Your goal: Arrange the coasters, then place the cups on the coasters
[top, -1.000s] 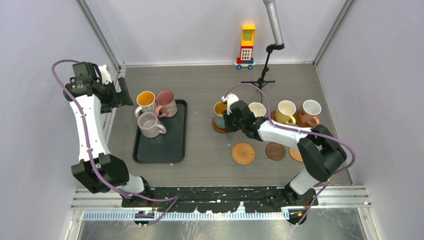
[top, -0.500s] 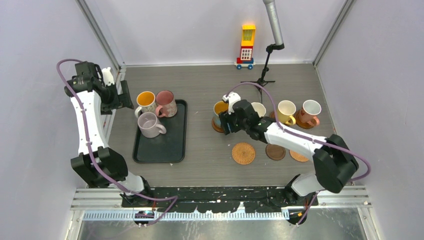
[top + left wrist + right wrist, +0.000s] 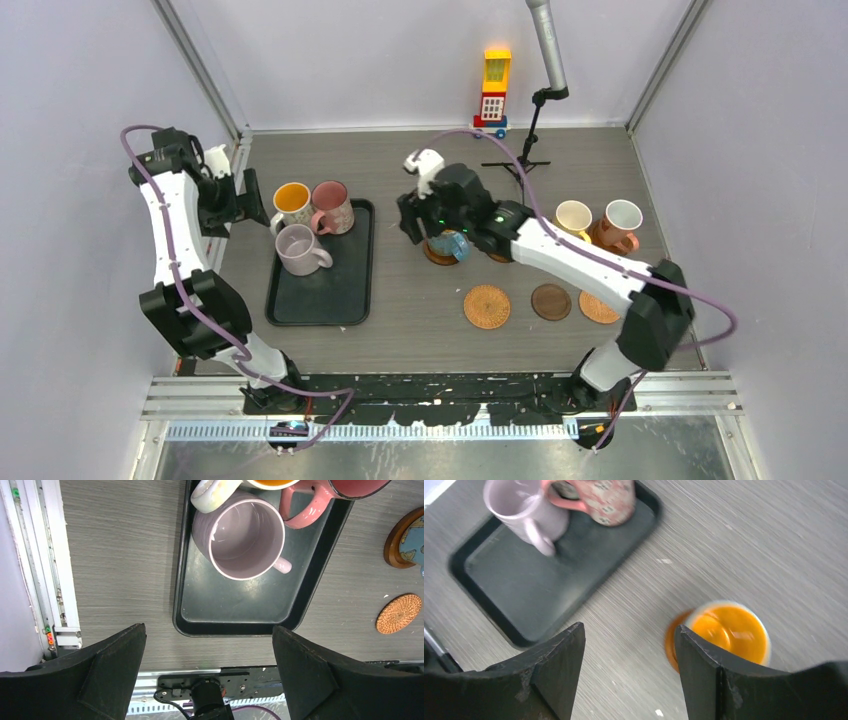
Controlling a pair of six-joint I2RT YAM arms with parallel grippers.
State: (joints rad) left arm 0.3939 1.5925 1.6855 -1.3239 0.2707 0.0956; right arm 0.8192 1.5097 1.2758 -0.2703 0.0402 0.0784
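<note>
**A:** What do you hold?

**B:** Nothing. My left end effector [image 3: 208,630] gapes wide at the left, beside the tray [image 3: 235,612] with the lilac cup [image 3: 245,542]. My right end effector [image 3: 629,630], spread apart, hovers at centre near the blue cup [image 3: 729,632] on its coaster [image 3: 670,647].

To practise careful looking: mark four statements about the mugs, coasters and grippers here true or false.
1. The woven orange-brown round coaster bears no mug. True.
2. The lilac ceramic mug lies on its side. False: it stands upright in the black rectangular tray.
3. The blue ceramic mug with orange inside sits on a brown round coaster. True.
4. The right gripper clamps that blue mug. False: its jaws are open and empty.
</note>
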